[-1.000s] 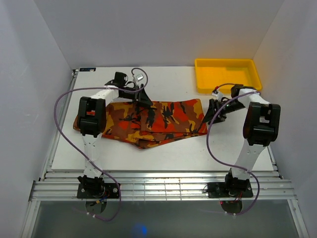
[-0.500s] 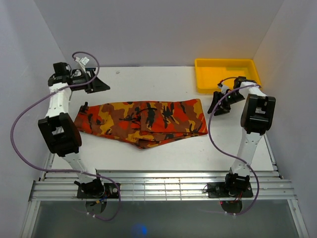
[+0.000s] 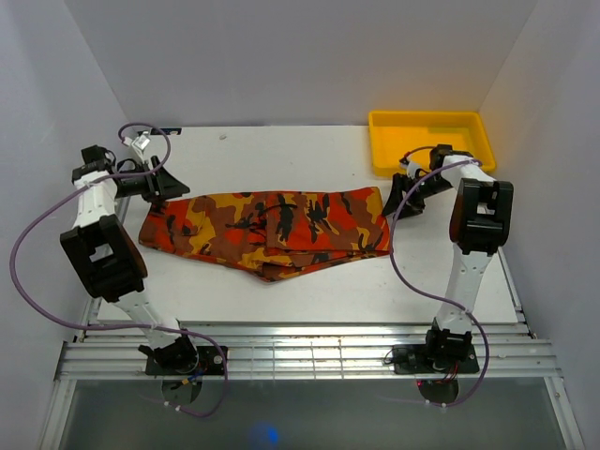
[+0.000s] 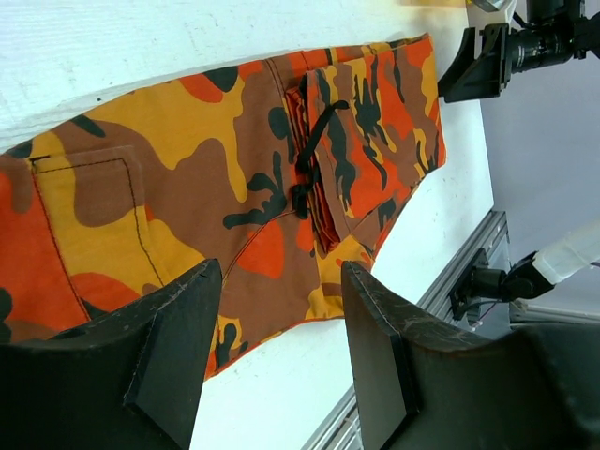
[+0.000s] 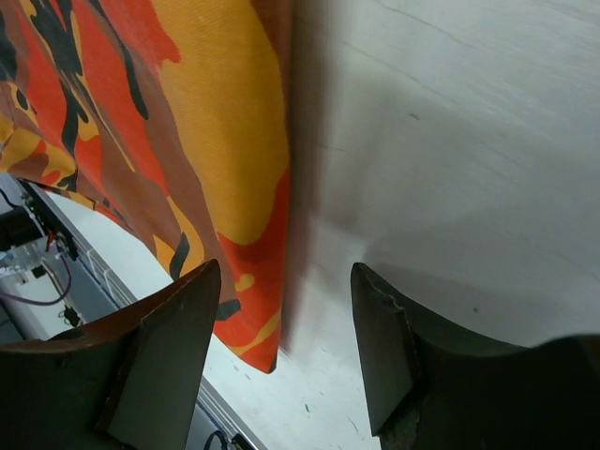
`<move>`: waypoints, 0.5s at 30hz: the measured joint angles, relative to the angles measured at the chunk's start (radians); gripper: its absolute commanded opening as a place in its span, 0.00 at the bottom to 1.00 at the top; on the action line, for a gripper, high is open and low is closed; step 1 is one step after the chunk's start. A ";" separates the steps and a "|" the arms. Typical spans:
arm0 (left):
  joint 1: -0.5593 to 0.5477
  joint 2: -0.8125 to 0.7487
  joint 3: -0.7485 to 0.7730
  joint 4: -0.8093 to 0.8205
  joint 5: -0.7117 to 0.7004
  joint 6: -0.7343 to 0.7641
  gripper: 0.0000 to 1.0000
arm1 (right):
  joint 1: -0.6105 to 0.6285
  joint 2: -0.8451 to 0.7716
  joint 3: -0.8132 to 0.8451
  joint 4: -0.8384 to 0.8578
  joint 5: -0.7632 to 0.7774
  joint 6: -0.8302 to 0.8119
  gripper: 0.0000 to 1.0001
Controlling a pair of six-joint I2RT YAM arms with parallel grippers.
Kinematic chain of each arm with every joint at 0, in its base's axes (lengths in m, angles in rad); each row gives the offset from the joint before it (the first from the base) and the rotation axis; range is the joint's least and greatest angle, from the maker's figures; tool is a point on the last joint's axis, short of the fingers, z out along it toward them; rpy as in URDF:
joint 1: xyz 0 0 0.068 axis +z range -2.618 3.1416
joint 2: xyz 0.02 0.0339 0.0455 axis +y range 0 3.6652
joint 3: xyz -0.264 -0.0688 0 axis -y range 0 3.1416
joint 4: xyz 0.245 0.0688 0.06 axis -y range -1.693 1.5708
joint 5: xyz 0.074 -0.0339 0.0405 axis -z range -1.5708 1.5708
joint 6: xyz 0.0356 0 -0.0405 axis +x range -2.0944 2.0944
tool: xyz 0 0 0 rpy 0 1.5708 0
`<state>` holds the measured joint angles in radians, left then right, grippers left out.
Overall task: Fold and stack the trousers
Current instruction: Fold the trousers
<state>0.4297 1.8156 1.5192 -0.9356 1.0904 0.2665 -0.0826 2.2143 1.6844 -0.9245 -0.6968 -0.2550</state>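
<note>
Both pincers stand with their dark fingers apart and nothing between them. Nearest the camera, the ribbed silver metal rail point(image 3: 309, 354) carries the two arm bases. Beyond it is the flat white table point(image 3: 309, 292).

Across the middle of the table lie the trousers point(image 3: 272, 230), a pair of long fabric trousers in orange, red, yellow, brown and black camouflage print. They lie flat, with their long side running left to right. Several layers show staggered along the near edge.

The left pincer point(image 3: 165, 184) hangs at the left end of the cloth. In its wrist view its fingers point(image 4: 173, 352) frame the print point(image 4: 234, 187), where a stitched patch pocket point(image 4: 89, 211) and a black drawstring point(image 4: 314, 150) show.

The right pincer point(image 3: 406, 197) hangs just beside the right end. In its wrist view one finger point(image 5: 169, 361) is over the cloth edge point(image 5: 206, 141) and the other is over bare table point(image 5: 450, 141). Whether either pincer touches the fabric cannot be told.

Farthest back, at the right corner, sits the plain yellow rectangular plastic tray point(image 3: 380, 142). It is apart from the trousers, with the right pincer between the two.
</note>
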 measured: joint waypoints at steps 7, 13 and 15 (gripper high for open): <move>0.067 0.000 0.023 -0.003 0.011 -0.006 0.65 | 0.048 -0.001 -0.074 0.016 -0.041 0.007 0.40; 0.162 0.000 0.042 -0.014 0.048 -0.022 0.64 | 0.046 0.002 -0.090 0.013 -0.038 -0.007 0.08; 0.185 0.000 0.046 -0.026 0.051 -0.014 0.64 | 0.029 0.002 -0.085 -0.005 -0.046 -0.018 0.08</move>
<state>0.6147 1.8160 1.5650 -0.9619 1.1416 0.2520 -0.0532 2.2158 1.5997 -0.9298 -0.7425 -0.2729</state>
